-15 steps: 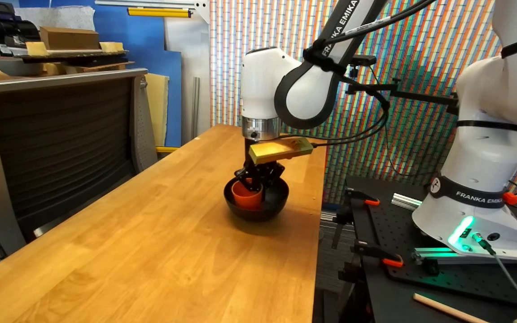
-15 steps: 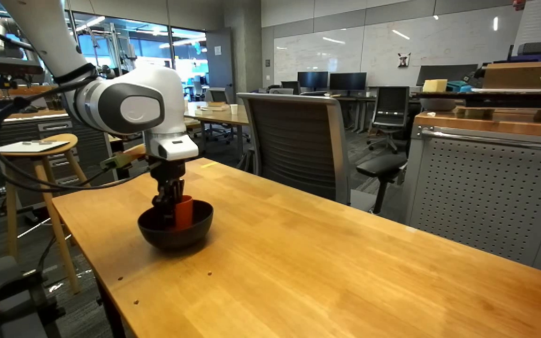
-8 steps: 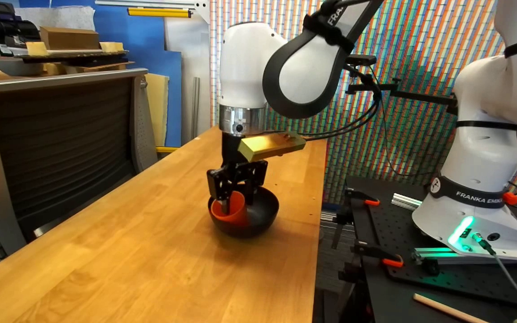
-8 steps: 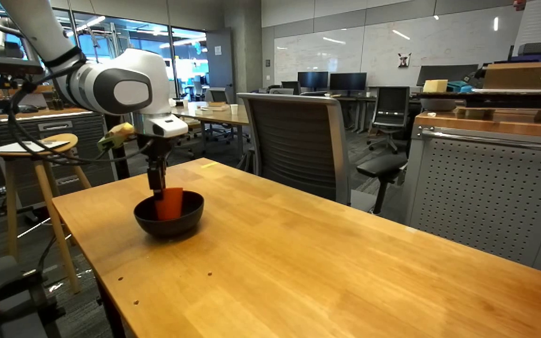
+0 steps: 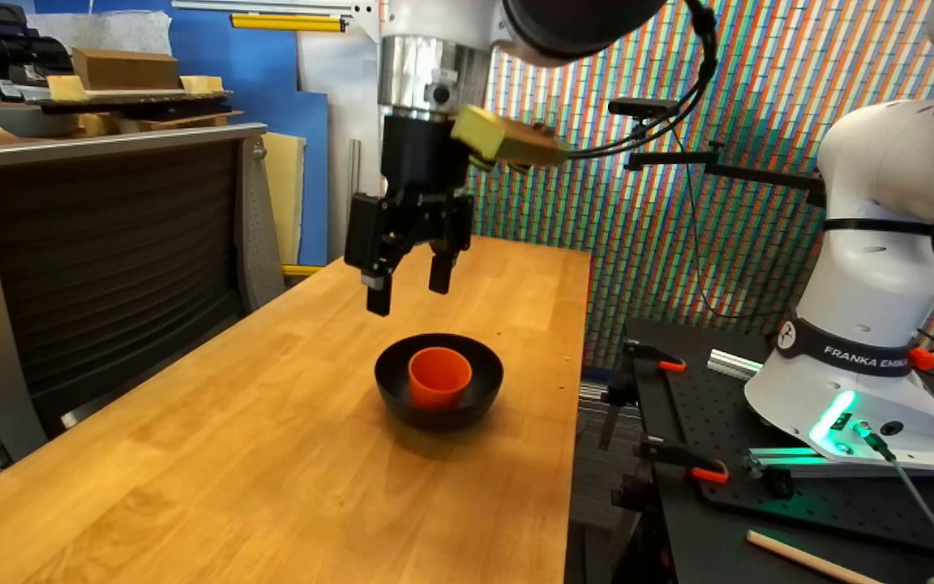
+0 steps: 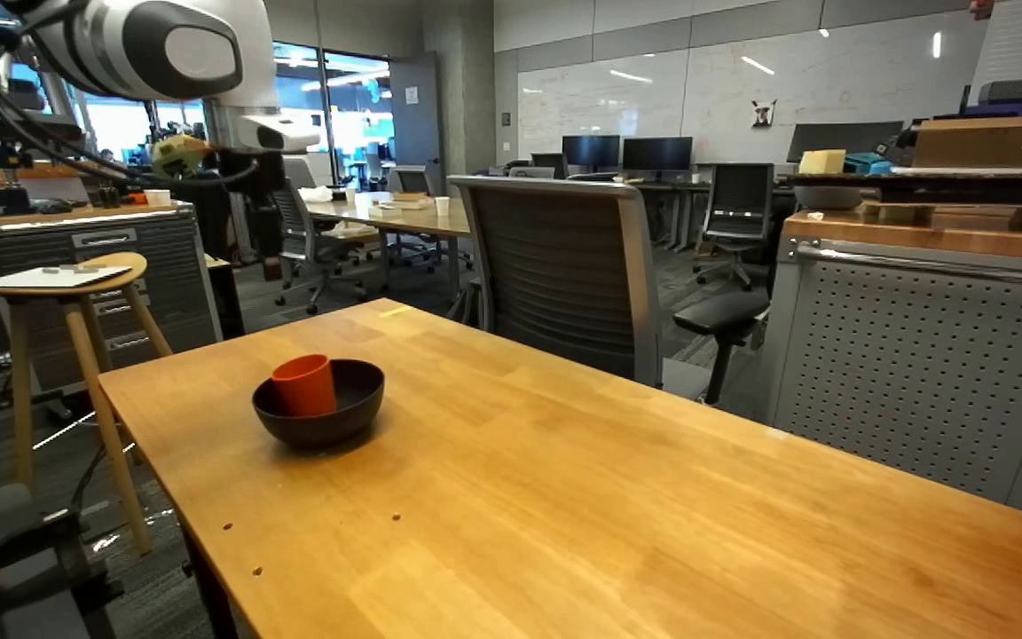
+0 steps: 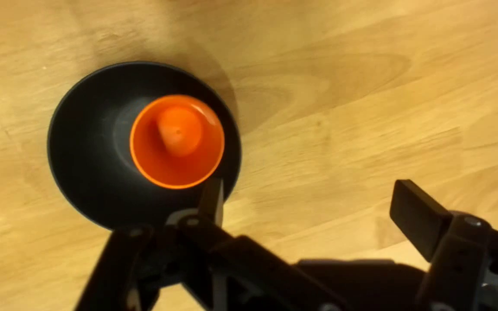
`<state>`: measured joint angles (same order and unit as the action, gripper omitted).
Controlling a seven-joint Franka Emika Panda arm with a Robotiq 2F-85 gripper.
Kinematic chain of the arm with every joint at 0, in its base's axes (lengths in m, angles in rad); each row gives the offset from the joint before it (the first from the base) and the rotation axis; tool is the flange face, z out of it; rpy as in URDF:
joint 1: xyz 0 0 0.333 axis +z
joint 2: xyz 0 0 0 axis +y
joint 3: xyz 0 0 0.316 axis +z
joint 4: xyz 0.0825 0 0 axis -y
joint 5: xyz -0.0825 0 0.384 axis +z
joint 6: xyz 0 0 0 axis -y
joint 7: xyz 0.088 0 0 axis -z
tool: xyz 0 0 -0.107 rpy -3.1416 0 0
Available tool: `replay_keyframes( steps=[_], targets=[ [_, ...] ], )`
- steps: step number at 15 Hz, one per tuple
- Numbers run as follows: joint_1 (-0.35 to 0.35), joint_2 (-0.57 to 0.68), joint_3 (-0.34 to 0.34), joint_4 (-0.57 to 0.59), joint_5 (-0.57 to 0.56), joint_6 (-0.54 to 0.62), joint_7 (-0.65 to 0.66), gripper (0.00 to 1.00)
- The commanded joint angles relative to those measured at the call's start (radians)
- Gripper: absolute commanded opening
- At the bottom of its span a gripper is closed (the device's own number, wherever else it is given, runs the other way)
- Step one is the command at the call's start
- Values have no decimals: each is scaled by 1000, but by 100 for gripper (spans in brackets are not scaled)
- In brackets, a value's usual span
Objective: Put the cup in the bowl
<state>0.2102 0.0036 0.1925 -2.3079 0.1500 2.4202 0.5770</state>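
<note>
The small orange-red cup (image 5: 439,378) sits inside the shallow black bowl (image 5: 439,418) on the wooden table. In an exterior view the cup (image 6: 305,387) leans slightly within the bowl (image 6: 320,432). Seen from the wrist, the cup (image 7: 177,141) is mouth up and off-centre, toward one side of the bowl (image 7: 85,147). My gripper (image 5: 409,289) hangs above the bowl, apart from both. Its fingers stand wide with only table visible between them; in the wrist view the gripper (image 7: 307,194) lies beside the bowl's edge, one fingertip overlapping it in the picture.
A mesh-backed chair (image 6: 555,275) stands against the table's (image 5: 289,454) long edge. A wooden stool (image 6: 76,277) is near its short end. On the arm's side is a black mounting table with clamps (image 5: 670,454).
The gripper was down in the bowl at the cup's wall; it has let go, opened wide and risen clear. The bowl and cup shifted slightly in the first half second, and the cup has straightened somewhat.
</note>
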Motion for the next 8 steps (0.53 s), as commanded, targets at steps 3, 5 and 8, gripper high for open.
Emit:
replay_keyframes(
  steps=[3,5,8],
  targets=[
    [35,-269,10,31,201,-335,-317,100],
    [41,-338,-11,62,240,-488,-409,100],
    [18,-339,11,68,218,-525,-386,100]
  ],
)
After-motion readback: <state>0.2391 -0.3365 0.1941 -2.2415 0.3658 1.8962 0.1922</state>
